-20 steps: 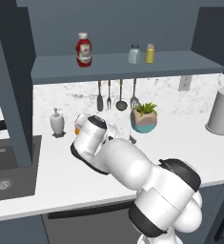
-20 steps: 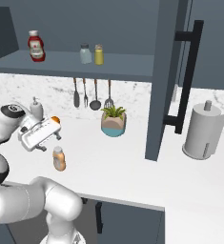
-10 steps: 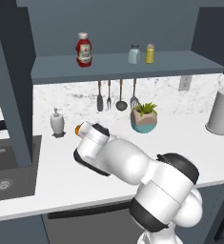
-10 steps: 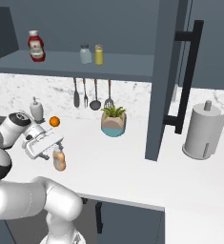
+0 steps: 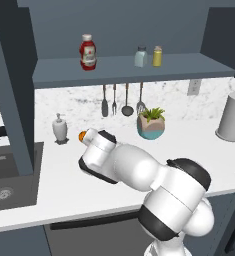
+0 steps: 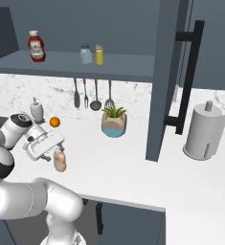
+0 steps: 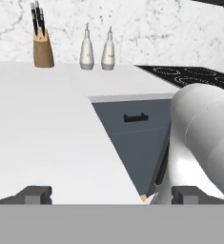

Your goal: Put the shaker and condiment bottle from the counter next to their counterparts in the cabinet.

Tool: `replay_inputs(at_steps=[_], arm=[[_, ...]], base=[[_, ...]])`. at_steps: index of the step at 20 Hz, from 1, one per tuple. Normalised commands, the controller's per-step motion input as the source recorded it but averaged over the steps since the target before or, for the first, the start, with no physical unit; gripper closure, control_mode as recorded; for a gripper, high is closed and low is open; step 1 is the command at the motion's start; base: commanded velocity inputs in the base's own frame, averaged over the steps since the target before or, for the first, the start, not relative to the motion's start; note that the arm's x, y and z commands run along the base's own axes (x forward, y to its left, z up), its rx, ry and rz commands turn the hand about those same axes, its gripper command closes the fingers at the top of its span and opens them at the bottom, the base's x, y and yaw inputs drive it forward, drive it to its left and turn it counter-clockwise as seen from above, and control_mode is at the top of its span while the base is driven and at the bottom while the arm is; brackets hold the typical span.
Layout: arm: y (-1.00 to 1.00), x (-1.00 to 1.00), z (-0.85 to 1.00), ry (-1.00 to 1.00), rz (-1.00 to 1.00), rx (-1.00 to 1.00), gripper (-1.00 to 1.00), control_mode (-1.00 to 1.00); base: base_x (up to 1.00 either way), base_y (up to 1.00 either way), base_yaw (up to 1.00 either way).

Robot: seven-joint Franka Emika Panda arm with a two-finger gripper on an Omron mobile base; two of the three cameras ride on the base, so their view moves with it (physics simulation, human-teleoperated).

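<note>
Presently, the condiment bottle [image 6: 60, 160] is seen upright on the white counter [image 6: 133, 162], near its front edge, just beside and below the claw [image 6: 43, 146]. The claw is held released, its fingers spread wide, and nothing is gripped between them; in the hand view the two dark fingertips [image 7: 36, 194] are seen well apart over bare counter. The shaker [image 5: 141, 57] is found on the shelf of the cabinet [image 5: 129, 67], touching or just beside the yellow shaker [image 5: 157, 56] to its right. The red ketchup bottle [image 5: 88, 52] is placed well apart from both, toward the left end of the same shelf. An orange [image 6: 54, 122] is located on the counter just beyond the claw, and a soap dispenser [image 5: 60, 128] stands further left by the wall. Utensils [image 5: 121, 100] are hung under the shelf, a potted plant [image 5: 151, 124] is set below them, and a paper towel roll [image 5: 231, 116] is positioned at the far right.
</note>
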Motion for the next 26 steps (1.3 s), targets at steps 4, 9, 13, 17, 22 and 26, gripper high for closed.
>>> replay_inputs(at_steps=[4, 9, 13, 17, 22, 26], arm=[[0.1, 0.02, 0.13, 0.0, 0.0, 0.0, -1.0, -1.0], [0.15, 0.0, 0.28, -0.03, 0.0, 0.0, -1.0, -1.0], [0.12, 0.0, 0.21, -0.03, 0.0, 0.0, -1.0, -1.0], [0.04, 0.04, -0.07, 0.0, 0.0, 0.0, -1.0, -1.0], [0.0, 0.25, -0.17, 0.0, 0.0, 0.0, -1.0, -1.0], [0.0, 0.4, -0.01, 0.0, 0.0, 0.0, -1.0, -1.0]], base=[[0.0, 0.0, 0.0], [0.0, 0.0, 0.0], [0.0, 0.0, 0.0], [0.0, 0.0, 0.0], [0.0, 0.0, 0.0], [0.0, 0.0, 0.0]])
